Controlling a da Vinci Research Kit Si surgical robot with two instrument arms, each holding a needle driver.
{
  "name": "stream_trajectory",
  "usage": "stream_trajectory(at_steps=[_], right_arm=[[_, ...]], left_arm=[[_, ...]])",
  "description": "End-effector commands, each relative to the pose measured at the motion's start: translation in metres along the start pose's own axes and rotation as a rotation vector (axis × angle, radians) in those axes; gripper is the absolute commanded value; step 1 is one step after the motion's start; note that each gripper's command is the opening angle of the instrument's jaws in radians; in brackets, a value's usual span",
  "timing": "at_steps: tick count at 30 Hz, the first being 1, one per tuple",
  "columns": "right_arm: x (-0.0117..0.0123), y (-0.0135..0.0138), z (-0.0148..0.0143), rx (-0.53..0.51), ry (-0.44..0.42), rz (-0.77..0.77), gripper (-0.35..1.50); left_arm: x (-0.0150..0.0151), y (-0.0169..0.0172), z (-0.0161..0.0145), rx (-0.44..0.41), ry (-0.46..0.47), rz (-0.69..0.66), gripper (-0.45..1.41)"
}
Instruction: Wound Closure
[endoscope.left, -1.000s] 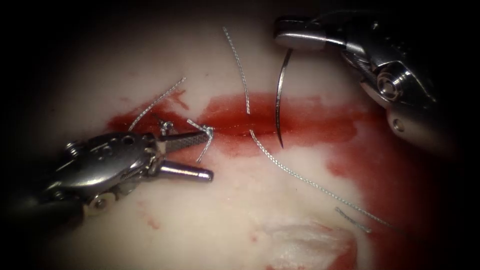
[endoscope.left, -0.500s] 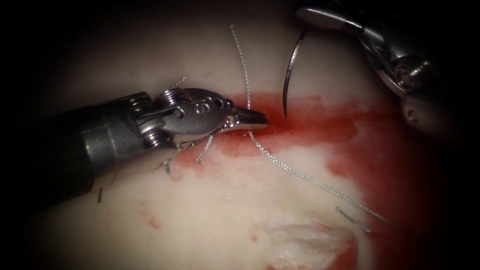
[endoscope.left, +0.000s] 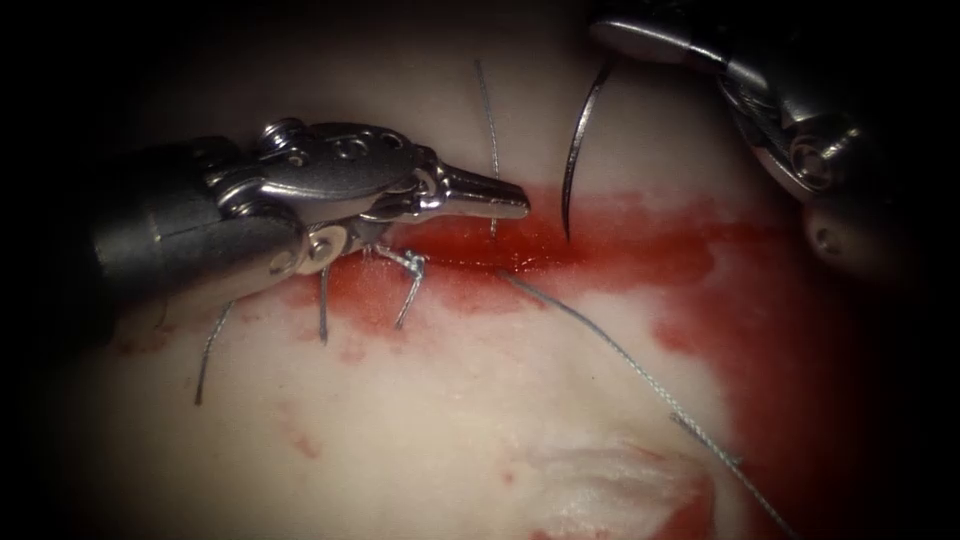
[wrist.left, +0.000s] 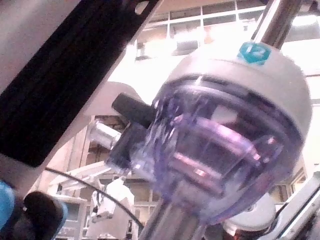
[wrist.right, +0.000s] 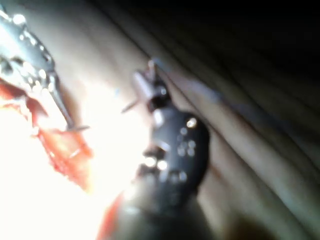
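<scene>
Left hand (endoscope.left: 500, 195) risen; needle (endoscope.left: 578, 150) held in right.

Bright windows (wrist.left: 200, 27) line the room's far wall, and a black cable (wrist.left: 100, 192) hangs before them.

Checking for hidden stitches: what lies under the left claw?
Under the left claw lie red fluid and the cut; a knotted stitch and cut thread ends emerge below. Whatever tissue its body covers is hidden.

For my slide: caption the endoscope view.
Right tool holds needle over the cut; left tool shut beside thread.
</scene>
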Motion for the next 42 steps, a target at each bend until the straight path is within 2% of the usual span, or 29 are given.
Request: stream_trajectory(at_steps=[1,3,8,9,10,14,16,20,21,25,31,35,36,38,39,42], right_arm=[[0.0004,0.0006,0.001,0.002,0.004,-0.003,-0.35],[0.0004,0.0005,0.001,0.002,0.004,0.009,-0.35],[0.0004,0.0005,0.0011,0.001,0.004,0.015,-0.35],[0.0004,0.0004,0.001,0.001,0.004,0.015,-0.35],[0.0004,0.0004,0.001,0.001,0.004,0.015,-0.35],[0.0004,0.0004,0.0011,0.001,0.004,0.027,-0.35],[0.0004,0.0004,0.0011,0.001,0.004,0.027,-0.35],[0.0004,0.0004,0.0011,0.0,0.004,0.032,-0.35],[0.0003,0.0004,0.0011,0.0,0.004,0.032,-0.35],[0.0004,0.0003,0.0011,-0.001,0.004,0.033,-0.35],[0.0005,0.0004,0.0013,0.014,0.003,0.034,-0.35],[0.0005,0.0003,0.0015,0.03,0.002,0.035,-0.35],[0.0005,0.0003,0.0016,0.038,0.002,0.035,-0.35],[0.0005,0.0003,0.0017,0.04,0.002,0.035,-0.35],[0.0005,0.0003,0.0018,0.056,0.001,0.035,-0.35],[0.0005,0.0001,0.002,0.071,0.0,0.035,-0.35]], left_arm=[[-0.0014,0.0003,0.0003,-0.002,0.002,0.005,-0.45],[-0.0009,0.0001,0.0004,-0.027,0.057,0.002,-0.45],[0.0013,0.0008,0.0011,-0.038,0.1,-0.043,-0.45],[0.0035,0.0016,0.0012,-0.045,0.187,-0.121,-0.45],[0.0052,0.0025,0.0012,-0.049,0.237,-0.121,-0.45],[0.0069,0.0044,0.0009,-0.107,0.252,-0.111,-0.45],[0.0065,0.0046,0.0007,-0.149,0.258,-0.11,-0.45],[0.0061,0.0047,0.0007,-0.173,0.243,-0.118,-0.45],[0.0059,0.0046,0.0012,-0.211,0.256,-0.092,-0.45],[0.0062,0.0043,0.0021,-0.233,0.278,-0.032,-0.45],[0.0072,0.0038,0.0028,-0.175,0.397,0.05,-0.45],[0.0076,0.0035,0.003,-0.108,0.445,0.041,-0.45],[0.0076,0.0033,0.0031,-0.051,0.461,0.053,-0.45],[0.0076,0.0033,0.0032,-0.034,0.473,0.044,-0.45],[0.0074,0.0037,0.0038,0.014,0.507,0.031,-0.45],[0.0067,0.005,0.0048,0.081,0.568,-0.003,-0.45]])
